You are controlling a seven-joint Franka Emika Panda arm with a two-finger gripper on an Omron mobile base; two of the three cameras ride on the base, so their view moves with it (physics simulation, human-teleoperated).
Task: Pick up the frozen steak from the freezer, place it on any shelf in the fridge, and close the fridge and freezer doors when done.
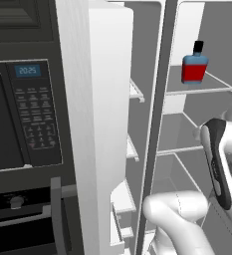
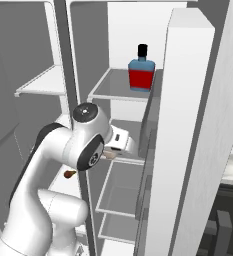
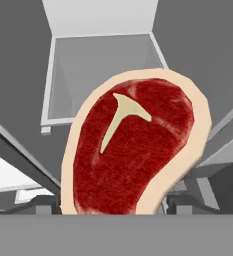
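Steak (image 3: 133,150) filling the hand view close up, T-bone showing, sitting between the jaws, which are closing on it from both sides. It is hanging in front of the fridge shelf (image 3: 100,75). Blue-and-red bottle (image 2: 140,70) standing on a shelf above the gripper (image 2: 119,150). Both doors standing open.

The microwave (image 1: 18,114) has a small display (image 1: 27,70) above its keypad (image 1: 36,117), showing blue digits that look like "20:25". The keypad's button markings are too small to read. The bottle (image 1: 194,64) carries a plain red label without lettering.
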